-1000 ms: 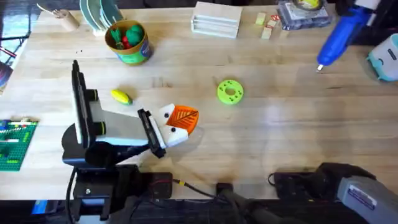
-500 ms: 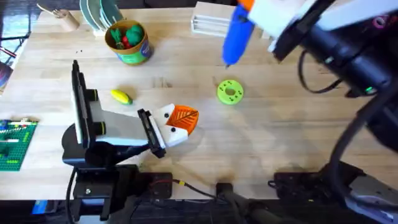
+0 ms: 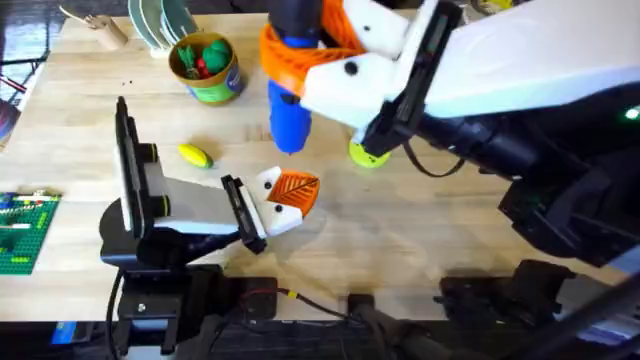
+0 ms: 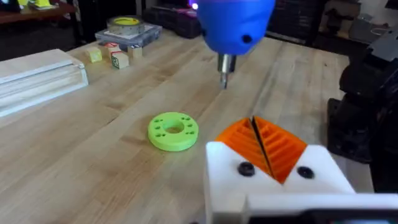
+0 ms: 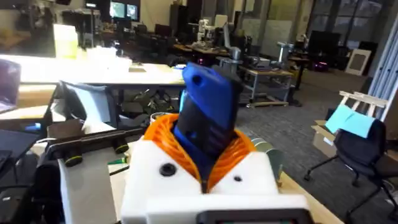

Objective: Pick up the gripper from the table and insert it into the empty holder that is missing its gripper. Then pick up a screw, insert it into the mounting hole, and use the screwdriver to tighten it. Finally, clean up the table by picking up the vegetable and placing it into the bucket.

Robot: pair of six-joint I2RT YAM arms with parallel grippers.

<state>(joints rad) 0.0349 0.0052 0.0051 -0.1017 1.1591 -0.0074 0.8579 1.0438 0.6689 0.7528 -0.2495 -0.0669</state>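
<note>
Pale wooden tabletop (image 3: 400, 230). Flat green plastic disc with a ring of small holes (image 4: 173, 130) lies flat at mid-table. Clear plastic box (image 4: 40, 76) sits toward the far edge; small wooden cubes (image 4: 112, 56) lie near it, and a yellow tape roll (image 4: 127, 28) lies on the box. Green brick baseplate with small bricks (image 3: 25, 232) at left edge. Pale green plates (image 3: 160, 25) stand at far left.

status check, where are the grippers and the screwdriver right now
Right gripper shut on the screwdriver, bit down, in the air above the table. Left gripper shut, orange pads together. Vegetable on the table, outside the bucket.
</note>
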